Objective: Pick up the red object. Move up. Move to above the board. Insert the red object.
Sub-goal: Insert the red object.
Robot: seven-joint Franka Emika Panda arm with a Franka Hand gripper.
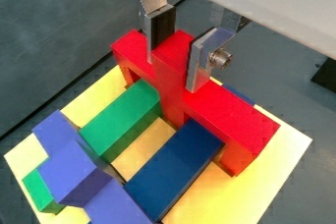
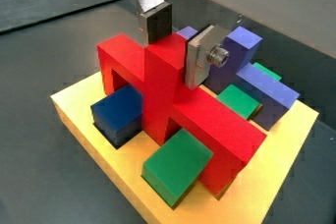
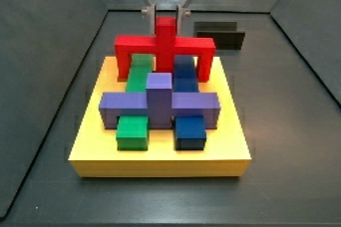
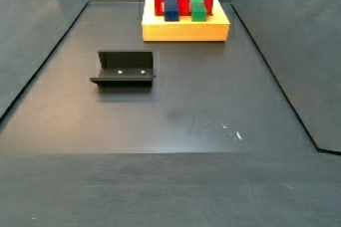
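The red object [image 1: 217, 110] stands on the far end of the yellow board [image 1: 282, 154], its crossbar level and both legs reaching down to the slab. Its central stem points up between my gripper's fingers. My gripper [image 1: 180, 59] is shut on the red object, one silver plate pressed to each side of the stem. In a side view the gripper [image 3: 166, 17] hangs straight down over the red object [image 3: 186, 45] at the back of the board [image 3: 160, 161]. The stem [image 2: 164, 66] also shows held in both wrist views.
A purple block [image 3: 160, 97] lies across the middle of the board, with green [image 3: 131, 131] and blue [image 3: 190, 131] blocks at the near side. The fixture [image 4: 124, 69] stands on the dark floor, away from the board [image 4: 186, 32]. Dark walls enclose the floor.
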